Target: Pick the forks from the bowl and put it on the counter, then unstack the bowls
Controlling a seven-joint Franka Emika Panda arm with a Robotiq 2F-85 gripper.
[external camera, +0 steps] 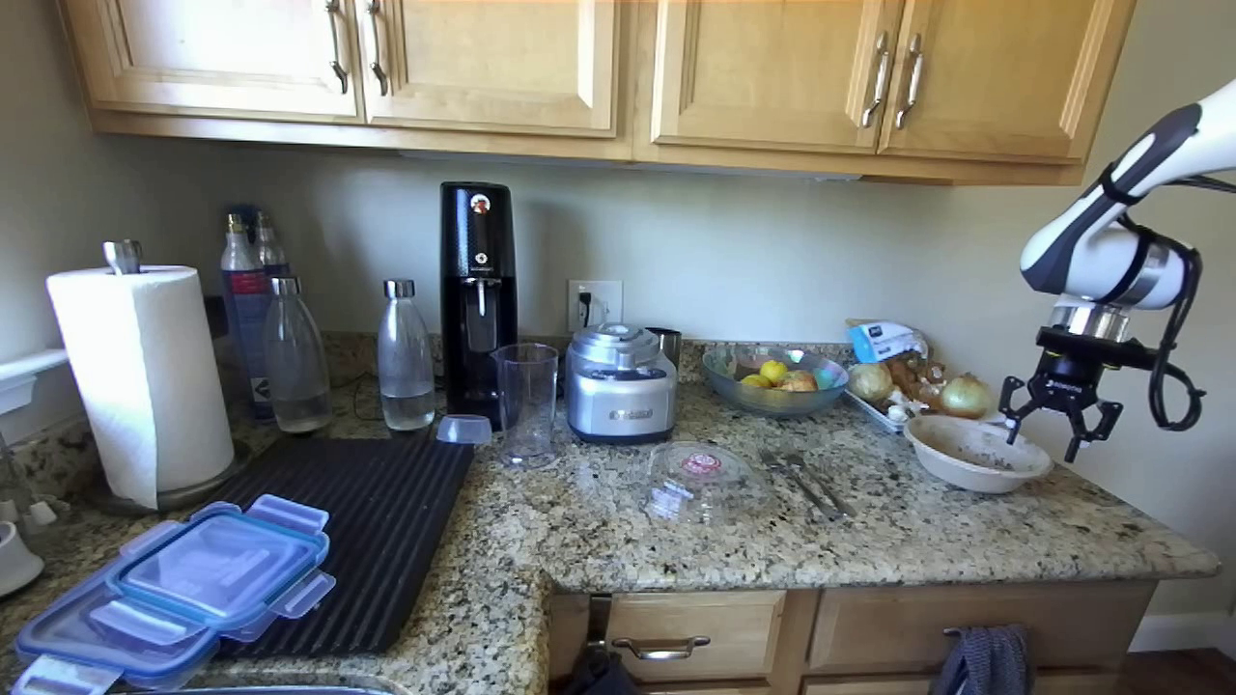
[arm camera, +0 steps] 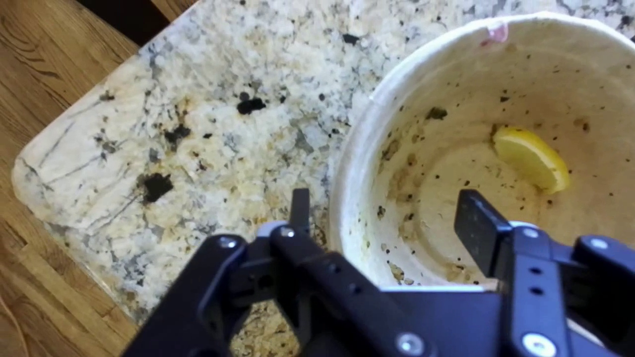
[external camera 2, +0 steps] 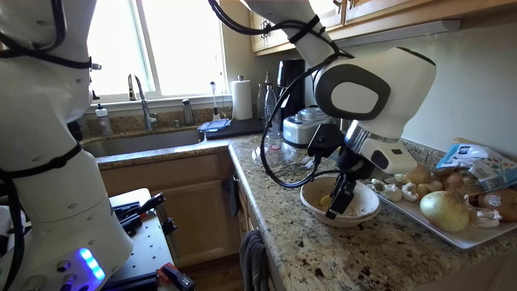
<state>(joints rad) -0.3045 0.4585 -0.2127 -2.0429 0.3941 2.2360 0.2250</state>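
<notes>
Firstly, pincer (arm camera: 384, 203): fingers apart, nothing clamped; set astride the wall of the stacked bowls, one finger over the inside, its mate over the outside. No contact shows; how deep the tips reach is hard to tell.

Upper bowl (arm camera: 352, 198): off-white, wide, shallow, soiled within, nested near the end of the counter (arm camera: 238, 158). Likely light and stiff-walled; plastic or ceramic cannot be told, so best handled as breakable. Soiled inner face probably slick. Best hold: a pinch across the rim at the straddled spot, on this bowl's wall alone, then a straight, slow lift; held by one side, it may tilt.

Lemon wedge (arm camera: 532, 159): lies loose inside the upper bowl; small, apt to slide if the bowl tips.

Lower bowl (external camera 2: 343, 223): matching piece, its edge showing just beneath the upper one in an exterior view. The rims sit close, so a deep bite could well catch both; the two may also cling together.

Tray (external camera 2: 456, 243): white, carrying an onion (external camera 2: 442, 212) among others, just beside the bowls; little room on that side.

Forks (external camera: 816, 492): thin, metal, flat on the counter, well apart from the bowls; that part appears done. Rigid, smooth, needing no hold now.

Plastic lid (external camera: 710, 478): clear, domed, near the forks.
</notes>
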